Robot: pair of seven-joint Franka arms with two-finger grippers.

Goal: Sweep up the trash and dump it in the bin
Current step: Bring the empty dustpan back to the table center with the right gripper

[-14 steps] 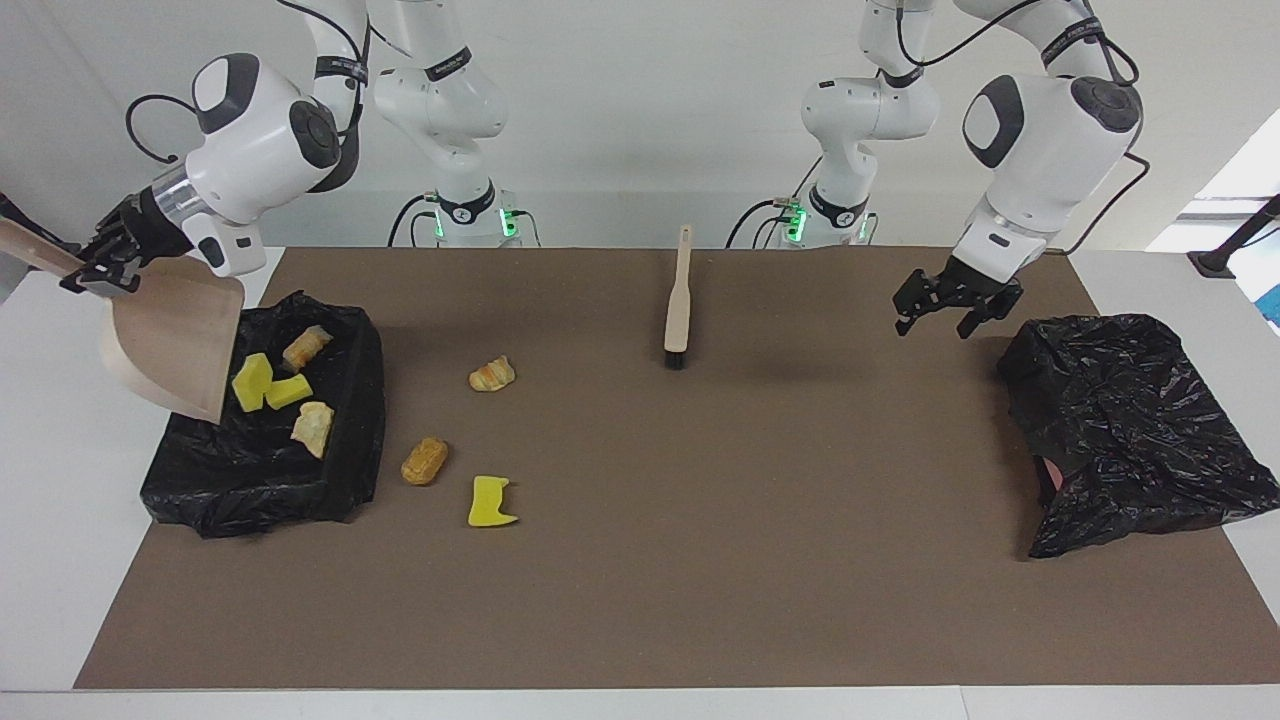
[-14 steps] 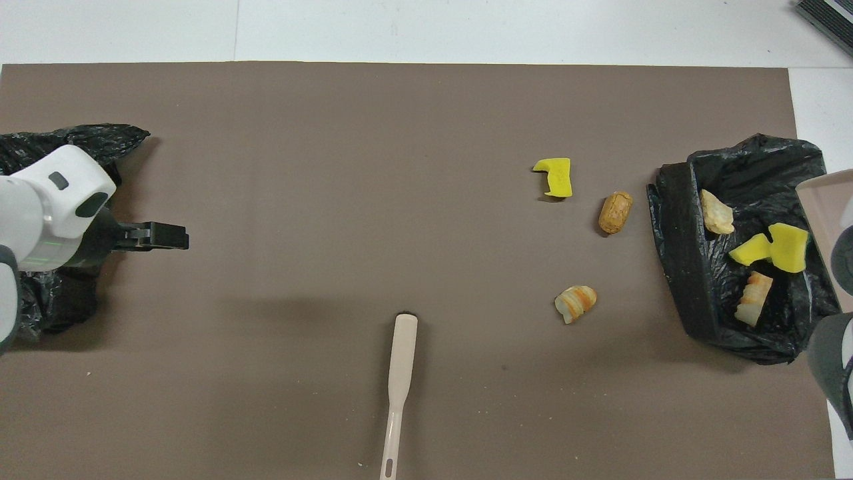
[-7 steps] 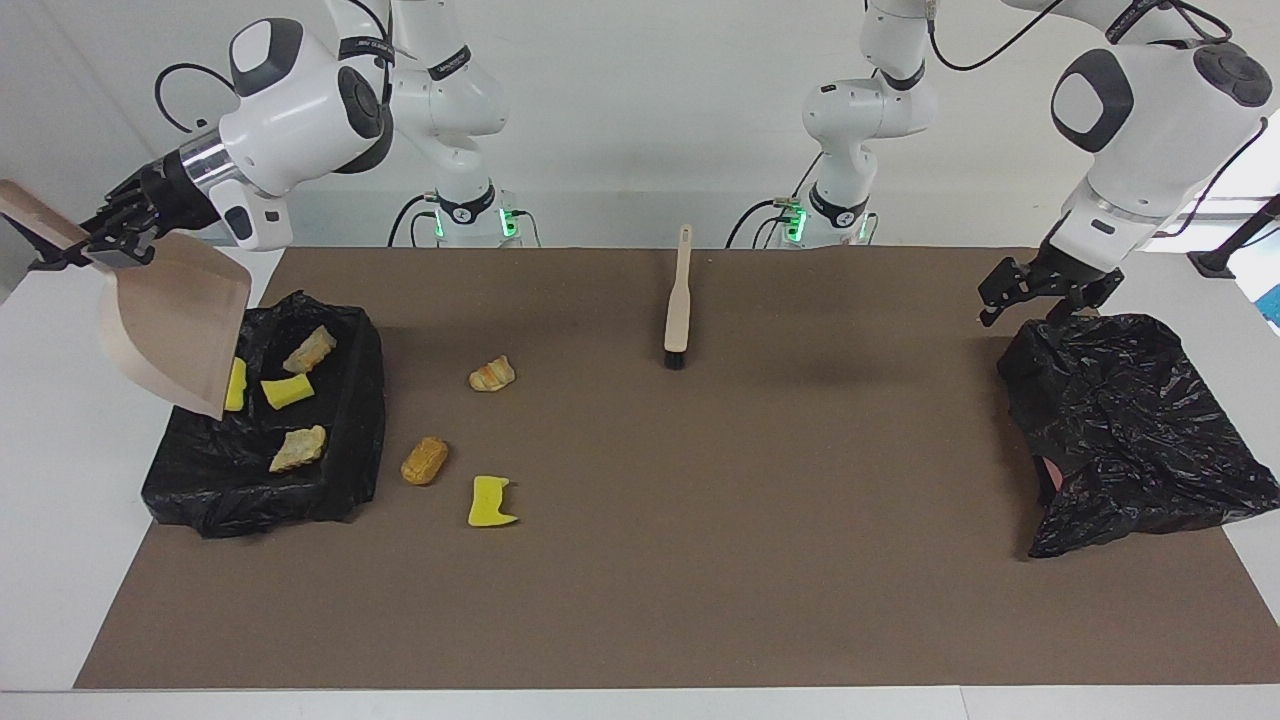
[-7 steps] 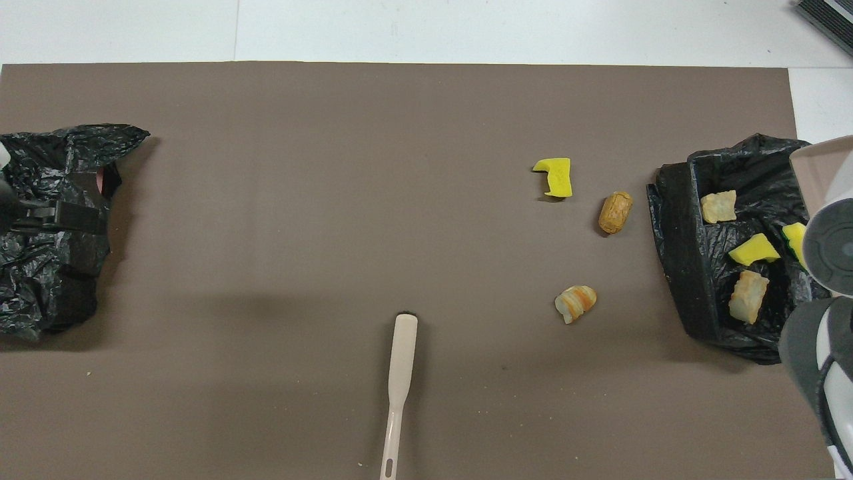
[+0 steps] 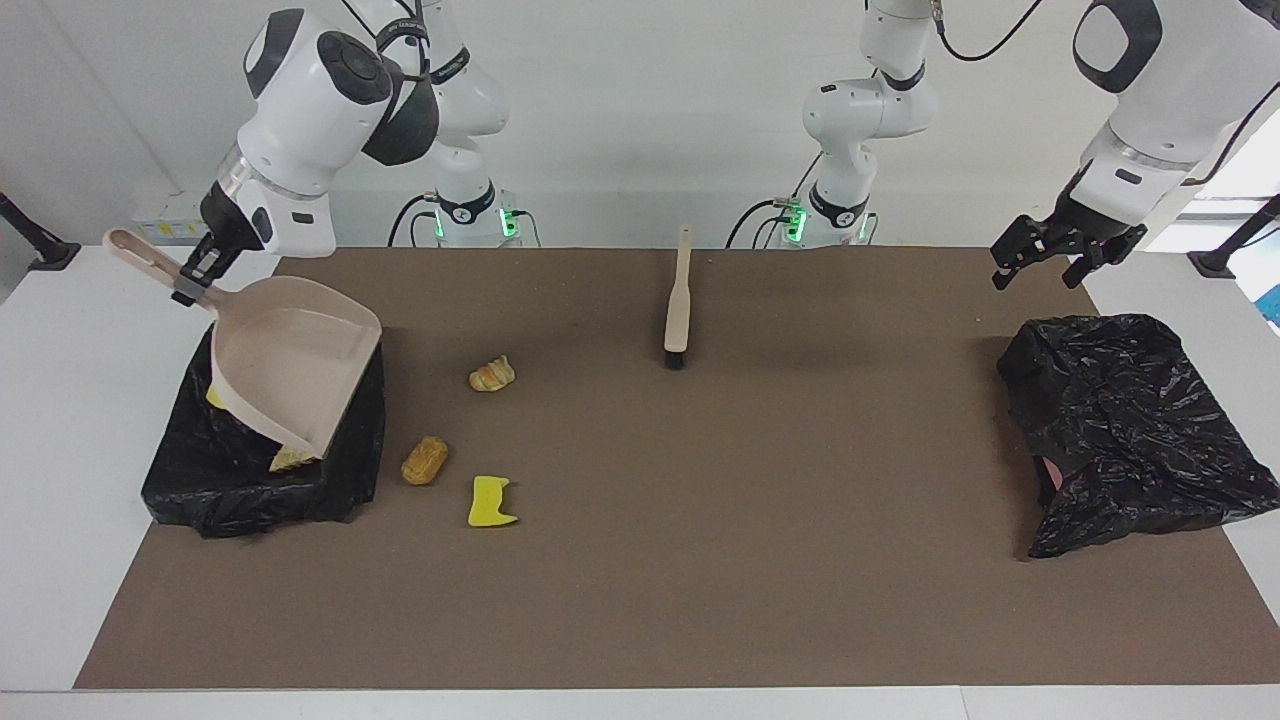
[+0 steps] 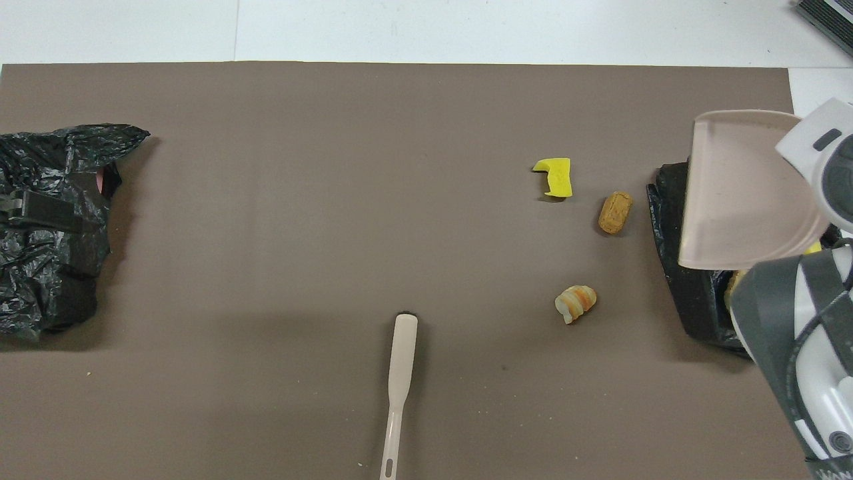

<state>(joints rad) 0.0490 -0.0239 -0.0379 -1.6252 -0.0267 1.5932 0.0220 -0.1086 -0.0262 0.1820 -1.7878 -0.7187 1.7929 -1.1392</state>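
Dustpan hangs over the bin, handle clamped in our right gripper; our left gripper waits spread, holding nothing; three scraps lie beside.

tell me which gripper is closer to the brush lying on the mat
Left. The left gripper hangs open above the crumpled black bag, while the right gripper holds the dustpan over the bin, farther from the brush.

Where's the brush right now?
The brush lies untouched on the mat mid-table, close to the robots' edge, bristles pointing away from them; the nearest trash is the croissant piece, toward the right arm's end.
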